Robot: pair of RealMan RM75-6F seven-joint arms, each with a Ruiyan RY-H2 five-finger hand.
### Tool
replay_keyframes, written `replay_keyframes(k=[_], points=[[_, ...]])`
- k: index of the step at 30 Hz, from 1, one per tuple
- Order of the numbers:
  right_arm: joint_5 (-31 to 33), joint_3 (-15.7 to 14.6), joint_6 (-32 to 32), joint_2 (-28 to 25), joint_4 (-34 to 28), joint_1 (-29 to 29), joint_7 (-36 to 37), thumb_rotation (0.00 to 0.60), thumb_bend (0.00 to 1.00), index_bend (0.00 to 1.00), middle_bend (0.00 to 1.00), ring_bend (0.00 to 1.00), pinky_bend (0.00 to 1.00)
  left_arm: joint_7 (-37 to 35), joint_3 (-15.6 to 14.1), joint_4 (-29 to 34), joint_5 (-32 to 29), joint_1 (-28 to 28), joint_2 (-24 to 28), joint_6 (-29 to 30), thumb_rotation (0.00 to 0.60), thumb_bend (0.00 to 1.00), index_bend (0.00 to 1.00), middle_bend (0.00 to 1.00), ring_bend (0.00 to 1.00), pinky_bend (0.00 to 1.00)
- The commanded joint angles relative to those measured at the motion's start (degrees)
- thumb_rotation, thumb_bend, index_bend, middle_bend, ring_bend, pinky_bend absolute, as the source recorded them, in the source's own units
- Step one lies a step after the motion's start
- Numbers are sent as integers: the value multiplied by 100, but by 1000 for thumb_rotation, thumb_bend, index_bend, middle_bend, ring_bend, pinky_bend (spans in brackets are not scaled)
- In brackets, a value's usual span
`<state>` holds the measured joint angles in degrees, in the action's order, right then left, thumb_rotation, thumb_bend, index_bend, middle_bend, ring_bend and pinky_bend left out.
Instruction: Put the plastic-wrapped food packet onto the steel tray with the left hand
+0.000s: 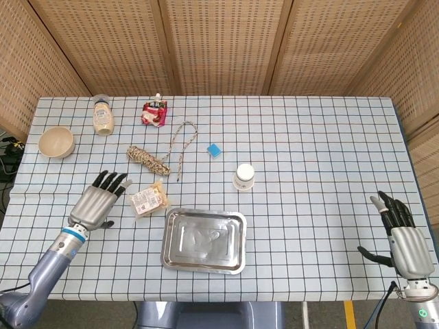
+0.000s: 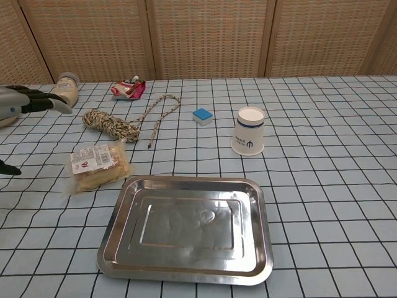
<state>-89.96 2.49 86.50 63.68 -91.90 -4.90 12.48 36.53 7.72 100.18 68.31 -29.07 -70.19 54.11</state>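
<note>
The plastic-wrapped food packet [image 1: 149,199] [image 2: 97,165] lies flat on the checked cloth, just left of the steel tray's far corner. The steel tray [image 1: 204,240] [image 2: 188,228] sits empty near the table's front edge. My left hand [image 1: 97,201] [image 2: 28,103] hovers open a little to the left of the packet, fingers spread and pointing toward it, without touching it. At the front right, my right hand [image 1: 402,237] stays open near the table edge, far from both objects; the chest view does not show it.
A coiled rope [image 1: 152,157] lies behind the packet. Behind the tray stands a white paper cup [image 1: 244,176], with a small blue block [image 1: 215,150] further back. A bowl [image 1: 56,142], a jar [image 1: 103,114] and a red pouch [image 1: 154,113] sit at the far left.
</note>
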Motion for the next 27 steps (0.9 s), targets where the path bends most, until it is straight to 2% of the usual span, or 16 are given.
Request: replay_keyframes(k=[1, 7, 19, 21, 23, 25, 27], points=[[16, 7, -10, -7, 10, -2, 27, 600, 45, 2, 0, 0, 0, 559, 20, -193, -521, -412, -344, -258, 600, 0, 0, 0, 0, 0], [162, 67, -73, -35, 75, -12, 169, 600, 45, 4, 0, 0, 0, 1314, -1, -550, -1308, -956, -943, -358, 600, 0, 0, 0, 0, 0], [298, 126, -162, -22, 172, -32, 268, 600, 46, 9, 0, 0, 0, 1921, -186, -966, -2370, -1626, -1532, -332, 600, 0, 0, 0, 0, 0], [315, 141, -162, -15, 190, -33, 284, 600, 45, 12, 0, 0, 0, 1921, -260, -1011, -2340, -1649, -1613, -195, 600, 41, 77, 1, 13, 62], [311, 145, -157, -10, 201, -32, 291, 600, 45, 14, 0, 0, 0, 1815, -310, -1058, -2192, -1612, -1662, -79, 600, 135, 237, 67, 108, 200], [303, 147, -143, -8, 204, -28, 294, 600, 46, 15, 0, 0, 0, 1607, -372, -1113, -1982, -1549, -1697, 23, 600, 260, 414, 214, 260, 344], [293, 149, -130, -6, 200, -24, 302, 600, 46, 17, 0, 0, 0, 1445, -412, -1148, -1793, -1493, -1713, 121, 600, 337, 495, 288, 320, 396]])
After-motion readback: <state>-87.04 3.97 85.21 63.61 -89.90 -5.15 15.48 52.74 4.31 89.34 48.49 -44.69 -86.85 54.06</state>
